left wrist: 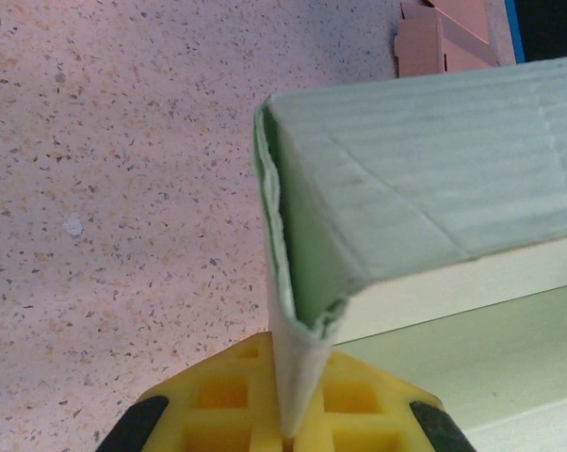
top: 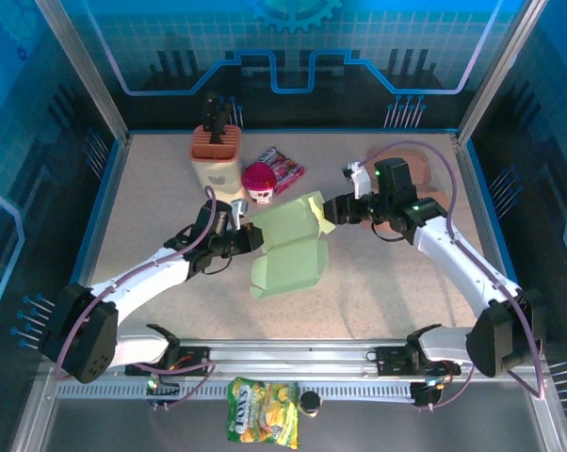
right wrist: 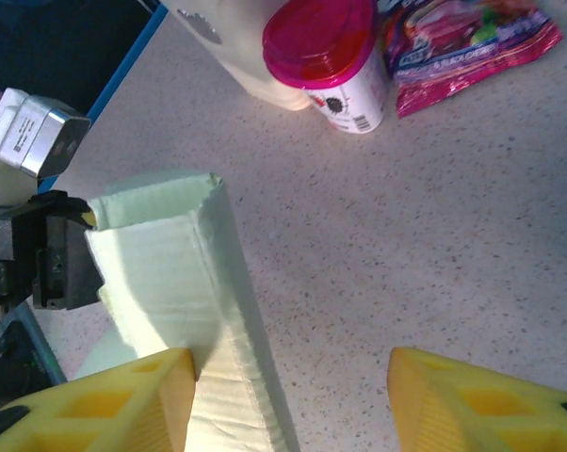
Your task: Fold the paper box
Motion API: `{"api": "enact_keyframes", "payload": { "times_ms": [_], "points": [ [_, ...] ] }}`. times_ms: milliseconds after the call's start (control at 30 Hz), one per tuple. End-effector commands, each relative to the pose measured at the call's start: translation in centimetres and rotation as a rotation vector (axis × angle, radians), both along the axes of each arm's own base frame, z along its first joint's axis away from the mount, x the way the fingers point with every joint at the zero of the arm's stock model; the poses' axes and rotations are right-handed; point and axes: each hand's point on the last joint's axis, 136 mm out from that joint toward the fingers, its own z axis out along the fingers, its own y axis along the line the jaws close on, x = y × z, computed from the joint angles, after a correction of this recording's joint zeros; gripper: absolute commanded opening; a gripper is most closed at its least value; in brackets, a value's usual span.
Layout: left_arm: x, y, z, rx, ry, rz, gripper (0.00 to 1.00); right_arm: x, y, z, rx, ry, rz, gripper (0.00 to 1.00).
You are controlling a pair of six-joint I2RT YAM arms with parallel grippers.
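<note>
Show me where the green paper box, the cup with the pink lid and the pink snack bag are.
green paper box (top: 288, 264), top view, on its lower panel.
cup (right wrist: 319, 42), right wrist view, on its pink lid.
pink snack bag (right wrist: 472, 42), right wrist view, on its printed front.

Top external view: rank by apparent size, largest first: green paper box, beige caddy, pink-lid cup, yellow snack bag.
1. green paper box
2. yellow snack bag and beige caddy: about alike; the bag lies nearer the camera, so no ranking between them
3. pink-lid cup
</note>
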Motion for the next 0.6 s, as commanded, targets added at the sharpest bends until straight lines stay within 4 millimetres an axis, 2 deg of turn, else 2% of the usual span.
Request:
{"api": "enact_keyframes", "payload": {
  "times_ms": [0, 133, 367, 567],
  "points": [
    [0.5, -0.8, 1.5, -0.030, -0.036, -0.031, 0.00, -0.4, 1.3, 1.4, 0.031, -0.026, 0.061, 0.53],
    [0.7, -0.8, 1.6, -0.031, -0.035, -0.031, 0.00, -0.6, 2.0, 1.0, 0.006, -0.030, 0.074, 0.46],
    [0.7, -0.8, 1.6, -0.027, -0.030, -0.028, 0.00, -0.6, 2.6, -0.1, -0.104, -0.053, 0.046, 0.41],
    [0.7, -0.8, 1.6, -0.027, -0.028, -0.024, 0.00, -0.7, 3.3, 0.1, -0.218, -0.107, 0.027, 0.39]
  ]
}}
